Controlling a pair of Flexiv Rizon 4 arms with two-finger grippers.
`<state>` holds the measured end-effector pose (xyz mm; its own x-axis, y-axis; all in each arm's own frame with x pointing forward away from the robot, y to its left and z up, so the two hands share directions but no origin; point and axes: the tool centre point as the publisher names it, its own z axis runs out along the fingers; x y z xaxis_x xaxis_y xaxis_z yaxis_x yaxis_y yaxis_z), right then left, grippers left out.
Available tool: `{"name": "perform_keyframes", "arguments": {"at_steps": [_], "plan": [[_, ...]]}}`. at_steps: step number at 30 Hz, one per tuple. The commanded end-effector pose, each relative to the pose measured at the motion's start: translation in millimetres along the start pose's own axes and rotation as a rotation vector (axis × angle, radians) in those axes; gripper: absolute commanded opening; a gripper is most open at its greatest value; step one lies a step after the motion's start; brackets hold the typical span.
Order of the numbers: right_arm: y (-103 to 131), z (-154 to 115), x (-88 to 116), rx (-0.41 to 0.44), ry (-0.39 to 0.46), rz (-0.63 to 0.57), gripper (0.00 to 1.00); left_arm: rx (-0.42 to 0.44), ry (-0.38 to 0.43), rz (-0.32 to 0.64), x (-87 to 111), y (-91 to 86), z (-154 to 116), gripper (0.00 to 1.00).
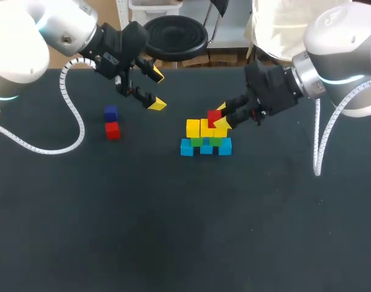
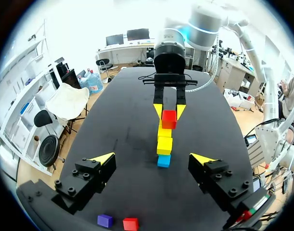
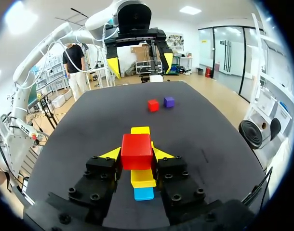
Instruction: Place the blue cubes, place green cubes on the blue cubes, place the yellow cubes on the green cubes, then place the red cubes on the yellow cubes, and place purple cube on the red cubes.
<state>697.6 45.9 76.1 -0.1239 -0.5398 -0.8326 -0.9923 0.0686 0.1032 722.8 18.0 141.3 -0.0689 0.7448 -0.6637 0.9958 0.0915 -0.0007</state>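
A stack stands mid-table: a row of blue cubes [image 1: 205,148], green cubes [image 1: 197,141] on them, yellow cubes [image 1: 193,128] on top. My right gripper [image 1: 219,117] is shut on a red cube [image 1: 213,117] [image 3: 136,151] right over the yellow cubes [image 3: 142,177]; whether it rests on them I cannot tell. To the left lie a loose red cube [image 1: 112,131] [image 2: 130,224] and a purple cube [image 1: 110,113] [image 2: 105,220]. My left gripper [image 1: 155,90] [image 2: 153,160] hangs open and empty above the table, between the loose cubes and the stack.
The table [image 1: 173,231] is a dark mat. My left arm's white cable [image 1: 73,115] loops down near the loose cubes.
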Motion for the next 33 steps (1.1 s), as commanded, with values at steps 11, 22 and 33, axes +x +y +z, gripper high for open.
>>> {"name": "perform_keyframes", "arguments": {"at_steps": [11, 22, 33], "plan": [[-4.7, 1.3, 1.3, 0.000, -0.003, -0.004, 0.00, 0.002, -0.004, 0.003, 1.1, 1.0, 0.1, 1.00], [-4.9, 2.3, 3.2, 0.003, -0.005, 0.000, 0.00, 0.002, -0.004, 0.003, 1.1, 1.0, 0.1, 1.00], [-5.6, 2.5, 1.9, 0.005, -0.009, -0.001, 0.42, 0.002, -0.004, 0.003, 1.1, 1.0, 0.1, 1.00]]}}
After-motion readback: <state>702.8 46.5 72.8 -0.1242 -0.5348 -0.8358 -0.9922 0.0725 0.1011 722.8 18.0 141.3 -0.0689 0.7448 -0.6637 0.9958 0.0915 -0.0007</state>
